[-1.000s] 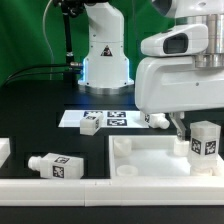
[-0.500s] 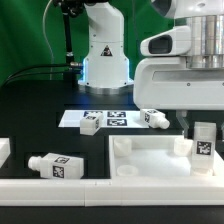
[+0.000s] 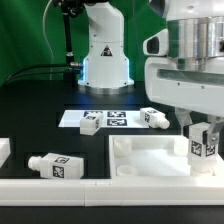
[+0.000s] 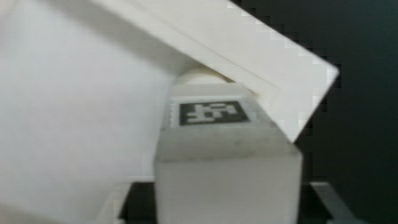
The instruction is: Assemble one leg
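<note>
My gripper is shut on a leg, a chunky white peg with a square tag, held upright at the corner of the large white panel on the exterior view's right. In the wrist view the same leg fills the middle between my dark fingers, its far end against the panel's corner. Three other legs are loose: one lies on the black table at the left, one rests on the marker board, and one lies at the board's right end.
The marker board lies flat behind the panel. The robot's white base stands behind it. A white wall runs along the front and a white block sits at the left edge.
The hand has turned about the upright leg. The leg stays at the panel's right corner and sits at the same height. The other legs have not moved.
</note>
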Action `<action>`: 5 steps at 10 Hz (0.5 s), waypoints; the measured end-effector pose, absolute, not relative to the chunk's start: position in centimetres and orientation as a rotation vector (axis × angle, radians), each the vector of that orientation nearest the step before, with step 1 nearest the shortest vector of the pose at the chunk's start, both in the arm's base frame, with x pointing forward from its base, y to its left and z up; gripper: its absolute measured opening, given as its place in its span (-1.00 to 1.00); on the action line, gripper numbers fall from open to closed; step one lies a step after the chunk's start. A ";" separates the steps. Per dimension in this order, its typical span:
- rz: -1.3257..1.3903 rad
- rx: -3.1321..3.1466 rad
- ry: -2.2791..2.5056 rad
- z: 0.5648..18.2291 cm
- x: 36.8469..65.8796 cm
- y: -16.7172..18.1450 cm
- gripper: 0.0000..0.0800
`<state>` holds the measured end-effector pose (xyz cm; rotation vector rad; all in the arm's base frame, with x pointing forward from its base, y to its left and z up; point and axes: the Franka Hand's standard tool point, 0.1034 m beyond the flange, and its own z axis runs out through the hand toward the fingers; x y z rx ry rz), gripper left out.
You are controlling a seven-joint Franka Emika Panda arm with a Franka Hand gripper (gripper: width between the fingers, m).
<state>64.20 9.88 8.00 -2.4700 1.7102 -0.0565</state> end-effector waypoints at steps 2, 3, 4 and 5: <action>-0.058 -2.504 1.665 7.9 64.1 9.9 0.11; -0.063 -2.548 1.611 7.9 64.1 10.0 0.11; -0.087 -2.746 1.317 7.9 64.1 10.2 0.42; -0.101 -2.910 0.927 7.6 64.5 10.4 0.59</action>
